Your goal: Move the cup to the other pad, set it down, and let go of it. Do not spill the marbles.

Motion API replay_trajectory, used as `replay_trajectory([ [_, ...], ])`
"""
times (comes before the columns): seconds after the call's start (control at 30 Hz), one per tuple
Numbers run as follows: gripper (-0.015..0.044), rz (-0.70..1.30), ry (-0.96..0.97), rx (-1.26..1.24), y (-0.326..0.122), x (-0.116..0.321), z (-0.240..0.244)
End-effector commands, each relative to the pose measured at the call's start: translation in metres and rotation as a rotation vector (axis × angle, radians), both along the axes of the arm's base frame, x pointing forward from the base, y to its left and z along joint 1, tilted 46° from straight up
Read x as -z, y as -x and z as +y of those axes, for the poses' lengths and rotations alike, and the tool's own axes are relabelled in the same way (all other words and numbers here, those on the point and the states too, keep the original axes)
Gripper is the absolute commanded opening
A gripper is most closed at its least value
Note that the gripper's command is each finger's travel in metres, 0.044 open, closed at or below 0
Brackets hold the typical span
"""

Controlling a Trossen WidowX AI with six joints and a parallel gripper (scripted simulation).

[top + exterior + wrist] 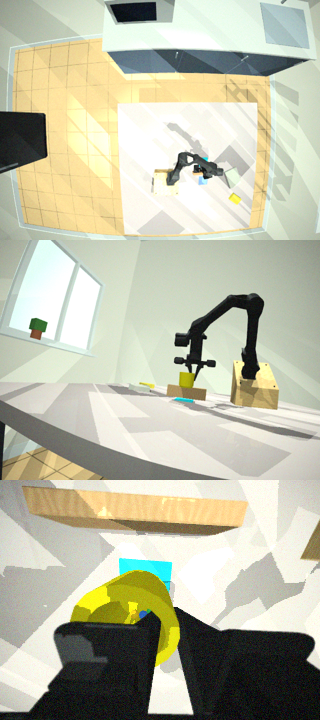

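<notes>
My gripper (pixel 193 376) (pixel 166 611) is shut on the wall of the yellow cup (pixel 186 379) (pixel 107 592), with one finger inside and one outside. The cup is upright in the air, on the cyan pad's side of the wooden bar. A few small marbles, blue (pixel 143 614) and orange (pixel 133 614) among them, show inside it. The cyan pad (pixel 205 158) (pixel 184 399) (pixel 145 566) lies below, partly hidden by the cup in the wrist view. The blue pad (pixel 202 180) lies across the bar. The arm hides the cup in the top view.
The wooden bar (pixel 197 173) (pixel 175 390) (pixel 135 502) stands between the pads as a low barrier. A pale green box (pixel 233 177) (pixel 139 388) and a yellow block (pixel 234 198) (pixel 149 385) lie beyond them. The arm's wooden base (pixel 160 187) (pixel 253 396) stands on the other side.
</notes>
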State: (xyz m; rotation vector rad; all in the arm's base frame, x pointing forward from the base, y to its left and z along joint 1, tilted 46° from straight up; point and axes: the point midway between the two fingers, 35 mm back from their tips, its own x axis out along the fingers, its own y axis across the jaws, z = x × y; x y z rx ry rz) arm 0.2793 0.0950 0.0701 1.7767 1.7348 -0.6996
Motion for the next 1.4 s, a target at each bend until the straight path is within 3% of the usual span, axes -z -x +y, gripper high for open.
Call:
replay_trajectory([
  [0.0,0.0,0.003,-0.005,0.003,0.0,0.004,0.004],
  [1.37,0.0,0.0,-0.009,-0.001,0.0,0.033,0.037],
])
